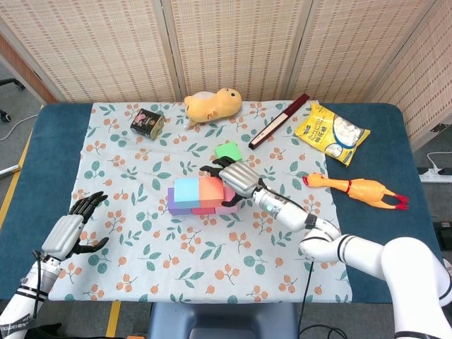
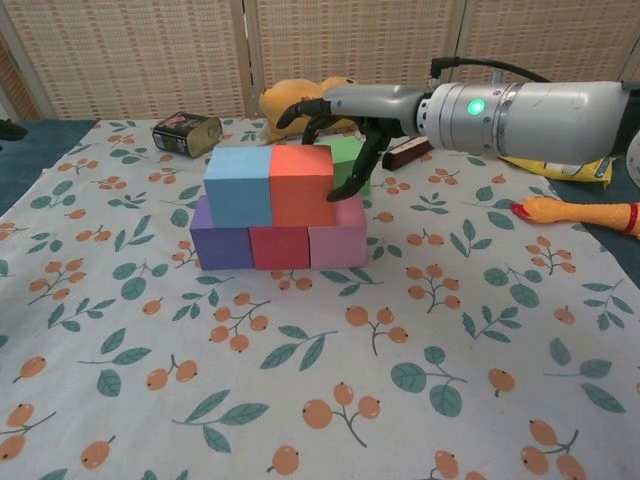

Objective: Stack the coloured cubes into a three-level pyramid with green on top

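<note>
In the chest view a purple cube (image 2: 222, 245), a red cube (image 2: 279, 247) and a pink cube (image 2: 338, 243) form a row. A blue cube (image 2: 238, 186) and an orange cube (image 2: 300, 184) sit on top of them. The green cube (image 2: 349, 158) lies on the cloth just behind the stack, also seen as the green cube (image 1: 227, 151) from the head. My right hand (image 2: 335, 120) arches over the orange cube's far right corner, thumb tip against its right face, fingers spread above it. My left hand (image 1: 70, 232) rests open near the table's front left, away from the cubes.
A small tin (image 1: 147, 122), a plush toy (image 1: 212, 104), a dark red stick (image 1: 279, 120), a snack bag (image 1: 332, 133) and a rubber chicken (image 1: 357, 188) lie along the back and right of the floral cloth (image 1: 212, 261).
</note>
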Robot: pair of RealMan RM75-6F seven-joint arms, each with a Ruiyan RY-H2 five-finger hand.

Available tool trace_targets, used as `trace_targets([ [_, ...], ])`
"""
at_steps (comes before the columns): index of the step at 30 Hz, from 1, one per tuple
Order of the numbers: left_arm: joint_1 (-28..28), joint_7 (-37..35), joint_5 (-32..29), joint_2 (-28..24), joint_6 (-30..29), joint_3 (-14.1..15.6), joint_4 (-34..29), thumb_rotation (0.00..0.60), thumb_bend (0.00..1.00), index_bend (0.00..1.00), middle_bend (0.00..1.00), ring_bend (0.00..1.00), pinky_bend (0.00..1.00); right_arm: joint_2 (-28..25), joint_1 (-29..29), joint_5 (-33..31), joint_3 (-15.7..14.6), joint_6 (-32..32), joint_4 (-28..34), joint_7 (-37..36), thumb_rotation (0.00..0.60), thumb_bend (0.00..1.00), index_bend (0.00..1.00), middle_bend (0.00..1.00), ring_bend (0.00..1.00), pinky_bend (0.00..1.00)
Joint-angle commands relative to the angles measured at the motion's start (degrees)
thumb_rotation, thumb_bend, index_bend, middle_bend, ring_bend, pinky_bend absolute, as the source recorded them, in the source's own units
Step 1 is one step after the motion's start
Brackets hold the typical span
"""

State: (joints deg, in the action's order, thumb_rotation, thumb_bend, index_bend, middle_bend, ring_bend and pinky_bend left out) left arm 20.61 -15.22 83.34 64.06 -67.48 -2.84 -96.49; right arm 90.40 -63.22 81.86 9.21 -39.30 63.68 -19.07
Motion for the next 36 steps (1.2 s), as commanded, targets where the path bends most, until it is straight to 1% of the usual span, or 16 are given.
trace_targets([
  [1, 0.02, -0.01, 0.02, 0.02, 0.05, 0.02, 0.03, 0.6, 0.3, 0.06, 0.0, 0.0, 0.06, 0.02, 0.0, -0.04, 0.03, 0.04, 0.01, 0.15, 0.6, 0.12, 0.06, 0.32, 0.08, 0.05],
  [9, -0.01, -0.12, -0.06, 0.13, -0.03, -0.01, 0.11, 0.6, 0.3, 0.06, 0.0, 0.0, 0.06, 0.07, 0.02, 0.05, -0.08, 0.19, 0.22, 0.34, 0.6, 0.12, 0.0, 0.32, 0.04, 0.01],
  [16, -0.08, -0.3, 0.06, 0.25, -0.12, 0.08, 0.3, 0.6, 0.3, 0.06, 0.0, 0.0, 0.06, -0.19, 0.14, -0.05, -0.16, 0.35, 0.64, 0.73, 0.6, 0.12, 0.0, 0.23, 0.0, 0.0],
  [23, -0.12, -0.25, 0.28, 0.28, -0.29, 0.13, 0.33, 0.6, 0.3, 0.06, 0.0, 0.0, 0.06, -0.56, 0.33, -0.07, -0.15, 0.21, 1.45, 1.06, 0.6, 0.11, 0.0, 0.18, 0.0, 0.0],
  [26, -0.13, -0.28, 0.29, 0.27, -0.29, 0.15, 0.33, 0.6, 0.3, 0.05, 0.0, 0.0, 0.06, -1.28, 0.56, 0.1, -0.13, -0.15, 2.35, 0.93, 0.6, 0.09, 0.0, 0.14, 0.0, 0.0],
  [29, -0.17, -0.33, 0.32, 0.2, -0.39, 0.14, 0.33, 0.6, 0.3, 0.05, 0.0, 0.0, 0.06, -3.12, 0.99, 0.22, -0.3, -0.19, 4.22, 0.79, 0.6, 0.09, 0.0, 0.12, 0.0, 0.0],
  [31, -0.28, -0.5, 0.37, 0.16, -0.62, 0.13, 0.34, 0.6, 0.3, 0.05, 0.0, 0.0, 0.06, -5.58, 1.65, 0.38, -0.47, -0.55, 6.61, 0.75, 0.6, 0.09, 0.0, 0.11, 0.0, 0.0],
  [36, -0.68, -0.96, 0.2, 0.05, -1.23, 0.05, 0.8, 0.6, 0.3, 0.05, 0.0, 0.0, 0.06, -13.64, 4.44, -1.13, -0.12, -1.84, 12.12, -0.27, 0.6, 0.09, 0.0, 0.11, 0.0, 0.0],
])
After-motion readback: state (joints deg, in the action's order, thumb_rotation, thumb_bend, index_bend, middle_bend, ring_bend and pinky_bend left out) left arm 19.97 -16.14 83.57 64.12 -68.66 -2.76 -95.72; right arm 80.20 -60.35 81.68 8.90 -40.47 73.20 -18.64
